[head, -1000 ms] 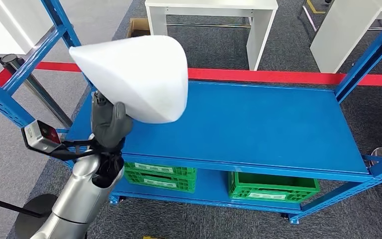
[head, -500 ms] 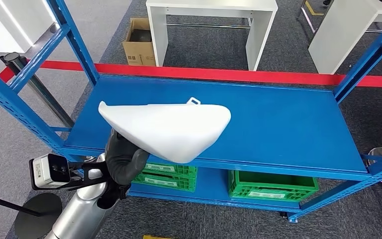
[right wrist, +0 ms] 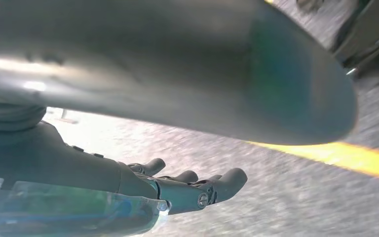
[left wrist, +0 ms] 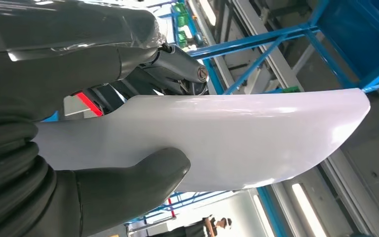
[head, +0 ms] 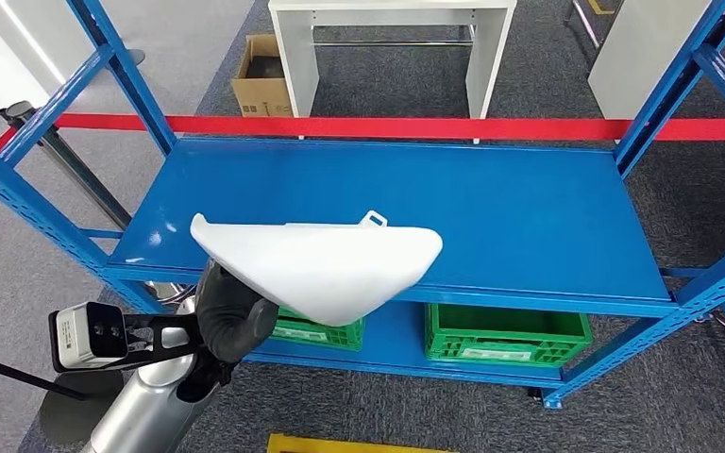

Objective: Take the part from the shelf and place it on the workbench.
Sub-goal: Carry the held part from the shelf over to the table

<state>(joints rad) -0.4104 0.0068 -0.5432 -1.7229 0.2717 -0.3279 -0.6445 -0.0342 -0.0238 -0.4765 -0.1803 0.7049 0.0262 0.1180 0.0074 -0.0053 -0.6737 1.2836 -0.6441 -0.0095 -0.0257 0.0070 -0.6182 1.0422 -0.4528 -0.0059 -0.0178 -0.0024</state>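
1 hand, the left hand (head: 234, 316), grips the white part (head: 326, 269), now lowered clear of the blue shelf (head: 491, 203); the right hand (right wrist: 177, 187) hangs loose-fingered, holding nothing; carrying comes next.

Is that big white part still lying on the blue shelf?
No. The left hand holds the white part from below, raised off the blue shelf at its front edge.
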